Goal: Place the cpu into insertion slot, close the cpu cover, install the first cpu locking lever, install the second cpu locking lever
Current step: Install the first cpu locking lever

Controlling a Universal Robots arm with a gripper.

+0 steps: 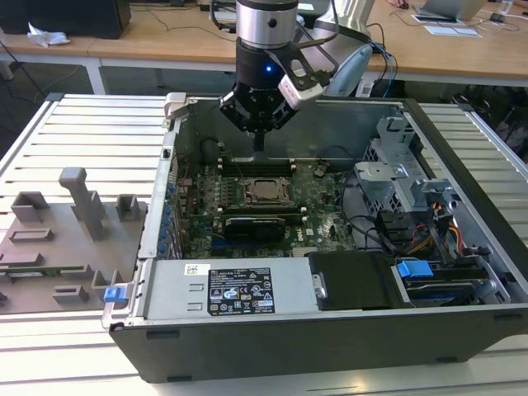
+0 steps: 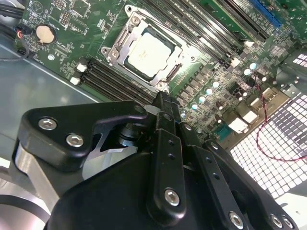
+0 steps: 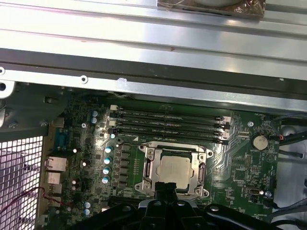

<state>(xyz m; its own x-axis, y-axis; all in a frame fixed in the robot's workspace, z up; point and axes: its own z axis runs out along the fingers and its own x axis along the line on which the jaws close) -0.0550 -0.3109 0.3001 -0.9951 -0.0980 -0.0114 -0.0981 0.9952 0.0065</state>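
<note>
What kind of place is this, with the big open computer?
Probably a robotics lab or workshop: a black open-sided computer case lies on a ribbed grey metal workbench, a robot arm's black gripper hangs over its green motherboard, and light wooden desks stand behind.

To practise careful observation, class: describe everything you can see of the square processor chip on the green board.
The chip is a small flat square with a plain, dull silver-grey metal top. It lies level on the green board, seated inside a thin silver metal frame whose window shows its top and which seems to rest on its edges. Black memory slots run alongside. The gripper hangs above the board, apart from the chip.
</note>
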